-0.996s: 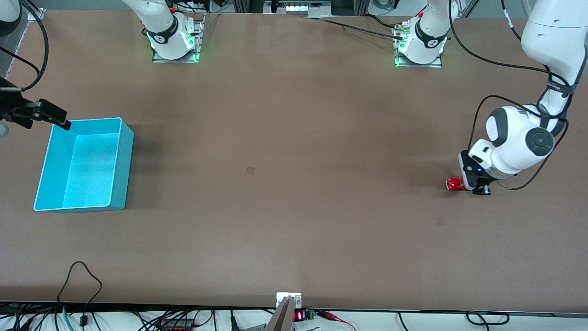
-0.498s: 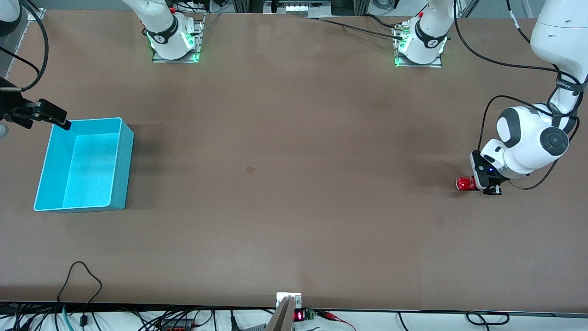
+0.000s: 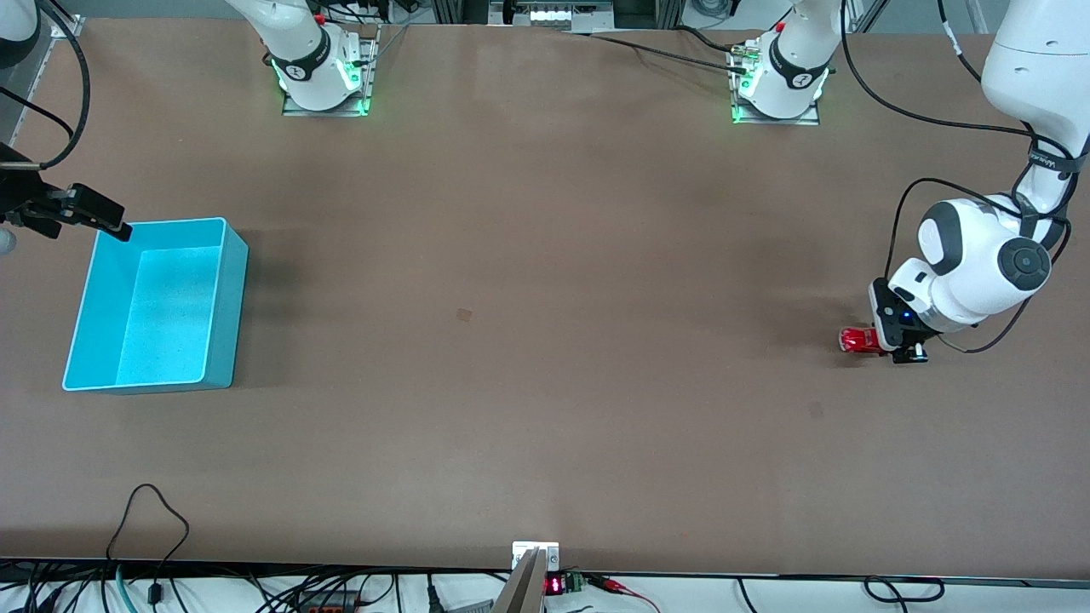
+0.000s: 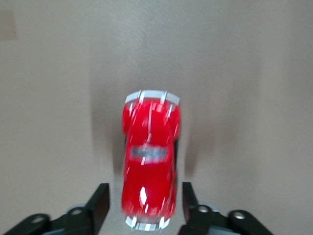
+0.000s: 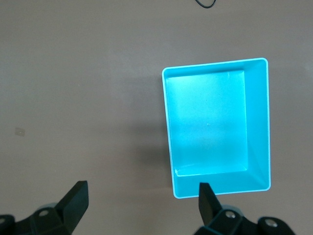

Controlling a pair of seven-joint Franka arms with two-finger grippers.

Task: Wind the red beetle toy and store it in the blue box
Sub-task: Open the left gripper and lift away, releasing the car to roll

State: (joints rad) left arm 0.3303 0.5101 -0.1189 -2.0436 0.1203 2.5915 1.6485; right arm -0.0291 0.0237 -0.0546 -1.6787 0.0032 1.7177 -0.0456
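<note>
Straddling red beetle toy loosely: left gripper; right gripper spread above blue box; no legible writing.

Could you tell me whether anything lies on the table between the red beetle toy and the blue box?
No: the front view shows only bare table between the red beetle toy and the blue box.

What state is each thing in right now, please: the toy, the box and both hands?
red beetle toy: upright on the table, between the left hand's fingers, small gaps showing at each side.
blue box: open-topped, empty.
left hand: low at the toy, fingers astride its rear.
right hand: open, above the table beside the box, waiting.
</note>
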